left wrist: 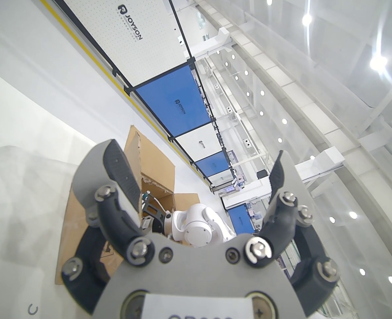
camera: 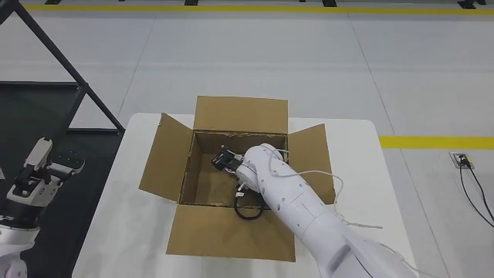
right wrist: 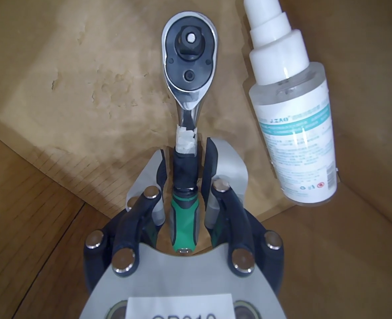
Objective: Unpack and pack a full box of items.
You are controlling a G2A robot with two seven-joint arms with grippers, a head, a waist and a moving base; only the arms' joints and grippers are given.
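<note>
An open cardboard box [camera: 239,113] stands on the white table [camera: 123,224]. My right arm reaches down into it. On the box floor lies a ratchet wrench [right wrist: 189,57] with a chrome head and a green-and-black handle. My right gripper [right wrist: 186,154] is part open around the black neck of that handle, one finger on each side. Beside the wrench lies a clear spray bottle [right wrist: 292,117] with a white pump top, close to a box wall. My left gripper [left wrist: 196,154] is off the table's left side [camera: 35,174], open with nothing between its fingers, pointing up toward the ceiling.
All four box flaps are folded outward; the front one [camera: 231,235] lies over the table's near part. A black frame [camera: 85,93] stands at the far left. In the left wrist view the box [left wrist: 156,160] and the right arm [left wrist: 199,224] show beyond the fingers.
</note>
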